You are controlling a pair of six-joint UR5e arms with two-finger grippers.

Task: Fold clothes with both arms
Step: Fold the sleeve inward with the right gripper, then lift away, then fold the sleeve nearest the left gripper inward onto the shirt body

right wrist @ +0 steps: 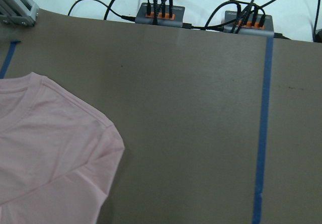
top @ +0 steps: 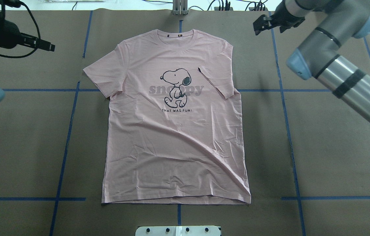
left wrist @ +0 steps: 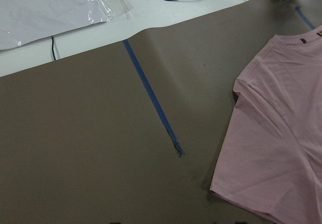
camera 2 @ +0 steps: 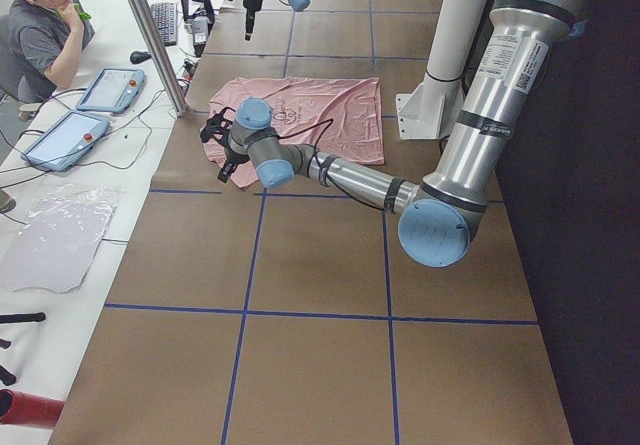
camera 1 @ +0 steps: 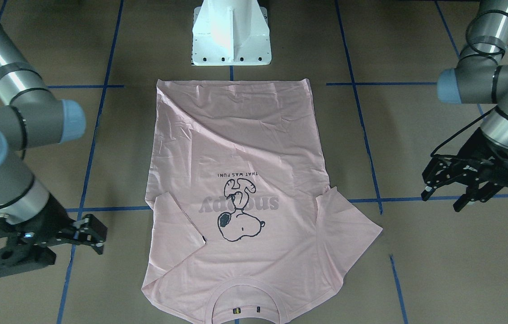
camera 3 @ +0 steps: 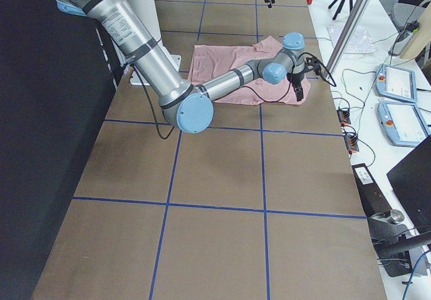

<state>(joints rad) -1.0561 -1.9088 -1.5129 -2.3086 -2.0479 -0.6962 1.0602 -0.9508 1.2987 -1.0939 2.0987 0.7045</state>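
Pale pink T-shirt [top: 175, 144] lies flat, print up, in the middle of the overhead view on the brown bench [top: 319, 164]. Collar [top: 180, 34] is toward the top of the frame, hem [top: 175, 200] toward the bottom. The sleeve at frame right [top: 219, 82] is folded in over the chest. The sleeve at frame left [top: 101, 78] lies spread. Diagonal creases run across the lower body.

Left gripper [camera 1: 441, 201]: off to the side of the shirt, not touching it, fingers apart, nothing held. Right gripper [top: 269, 26]: upper right of the overhead view, near the shoulder but off the cloth, fingers spread, empty.

Handling (judgement): thin knit, light and limp, with no stiffness, so any unsupported span will sag and drag. Best holds are probably the doubled seams, a shoulder and the hem corner on the same side, one per arm, with the edge kept taut between them. Risks: a pinch may catch the top layer only, or the shirt may slide on the bench.
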